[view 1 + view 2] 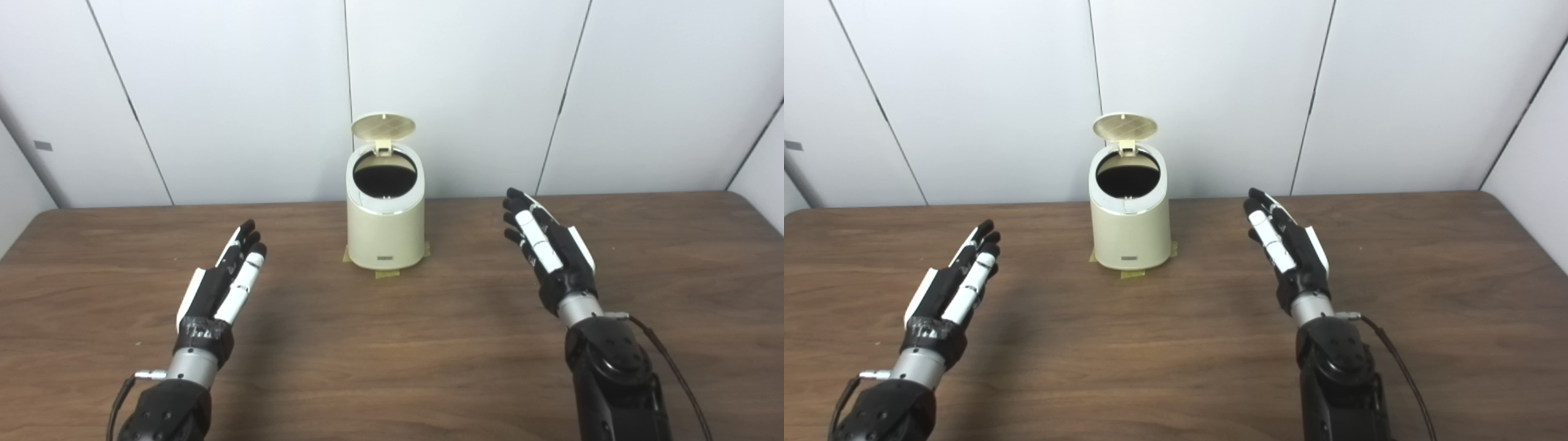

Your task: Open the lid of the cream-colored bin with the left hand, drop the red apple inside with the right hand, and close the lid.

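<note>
- table (392, 355) of dark brown wood grain fills the lower part of both views, its far edge meeting a wall (233, 92) of pale white panels split by thin dark seams.
- on the far left, a small grey patch (43, 146) sits on the wall panel, and the side walls angle in at both edges of the room.
- left hand (223, 278) hovers above the table on the left side, fingers stretched out straight and close side by side, pointing toward the far wall, holding nothing; a thin cable loops near its wrist.
- cream-colored bin (386, 236) stands upright near the middle of the table's far edge, between the two hands and well apart from both.
- the bin is a rounded oval tub with a bright metallic band under its white top ring and a small dark label low on its front.
- lid (383, 127) is open, tipped up on its hinge at the back, its ribbed pale underside facing the camera.
- the bin's mouth is dark; what lies inside cannot be told.
- bits of yellowish tape (387, 274) poke out from under the bin's base, flat on the wood.
- right hand (548, 248) hovers above the table on the right side, fingers extended and slightly fanned, angled toward the bin, empty; a dark cable trails from its forearm.
</note>
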### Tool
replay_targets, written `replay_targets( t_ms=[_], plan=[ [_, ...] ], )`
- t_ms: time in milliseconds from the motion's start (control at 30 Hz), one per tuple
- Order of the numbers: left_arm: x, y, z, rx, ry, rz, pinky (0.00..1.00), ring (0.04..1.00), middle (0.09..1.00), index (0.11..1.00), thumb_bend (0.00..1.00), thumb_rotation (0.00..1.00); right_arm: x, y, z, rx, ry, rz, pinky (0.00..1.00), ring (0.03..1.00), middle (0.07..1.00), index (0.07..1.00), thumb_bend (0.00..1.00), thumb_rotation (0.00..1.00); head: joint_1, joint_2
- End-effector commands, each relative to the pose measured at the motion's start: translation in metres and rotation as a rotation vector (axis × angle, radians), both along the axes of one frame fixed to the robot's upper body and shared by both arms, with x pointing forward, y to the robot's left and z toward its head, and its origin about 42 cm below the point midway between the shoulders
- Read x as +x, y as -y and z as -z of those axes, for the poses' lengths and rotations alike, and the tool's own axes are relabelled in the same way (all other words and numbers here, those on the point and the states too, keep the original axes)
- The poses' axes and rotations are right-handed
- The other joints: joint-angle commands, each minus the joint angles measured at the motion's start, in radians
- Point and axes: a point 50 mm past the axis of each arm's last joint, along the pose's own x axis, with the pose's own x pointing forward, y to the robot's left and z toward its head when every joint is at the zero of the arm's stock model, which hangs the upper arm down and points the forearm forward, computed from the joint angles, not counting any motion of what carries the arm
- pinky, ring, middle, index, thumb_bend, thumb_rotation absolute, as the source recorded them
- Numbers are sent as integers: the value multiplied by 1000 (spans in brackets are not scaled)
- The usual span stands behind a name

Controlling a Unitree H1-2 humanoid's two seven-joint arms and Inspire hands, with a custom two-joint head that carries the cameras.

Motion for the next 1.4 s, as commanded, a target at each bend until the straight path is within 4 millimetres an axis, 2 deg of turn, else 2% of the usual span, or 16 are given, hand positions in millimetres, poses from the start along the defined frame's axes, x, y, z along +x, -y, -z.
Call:
replay_targets(
  t_ms=[0,67,200,267,333,533,567,700,733,967,1167,1367],
  plan=[
    [18,-2,-25,-18,84,7,1000,994,998,1000,404,782,-5,-4,-10,46,75,5,940,963,958,910,520,974,0,-4],
    [30,-2,-30,-59,91,6,1000,998,994,995,403,755,-12,-3,-2,59,71,20,954,978,975,929,520,995,3,-13],
    [49,0,-43,-88,108,21,1000,1000,996,996,428,738,-21,-2,5,58,82,60,915,953,960,918,541,1000,12,-25],
    [58,0,-51,-88,121,30,1000,1000,1000,1000,493,747,-24,-1,8,64,100,73,909,944,948,916,551,1000,19,-38],
    [66,2,-60,-85,139,35,1000,1000,1000,995,503,756,-26,1,12,78,129,104,897,933,934,906,558,974,23,-45],
    [87,8,-80,-38,186,61,1000,1000,1000,992,455,785,-31,-2,24,20,202,184,824,864,862,842,520,850,20,-120],
    [89,8,-81,-31,192,64,1000,1000,1000,992,449,795,-31,-2,26,5,210,186,816,861,859,841,506,852,20,-120],
    [102,15,-95,34,221,69,1000,1000,1000,988,455,802,-30,-2,35,-49,220,176,813,856,853,832,513,864,19,-164],
    [105,18,-96,49,229,75,1000,1000,999,987,444,801,-30,-2,37,-65,218,172,812,857,854,836,510,892,19,-175],
    [125,35,-104,135,248,113,1000,996,984,976,430,810,-31,1,44,-94,203,153,819,866,867,850,503,940,27,-197],
    [135,47,-107,185,270,137,1000,989,969,965,428,735,-32,4,50,-117,194,150,823,864,863,850,479,913,27,-213],
    [148,51,-111,237,285,154,1000,983,964,968,459,789,-32,3,52,-129,177,146,831,875,867,857,456,927,24,-221]
  ],
)
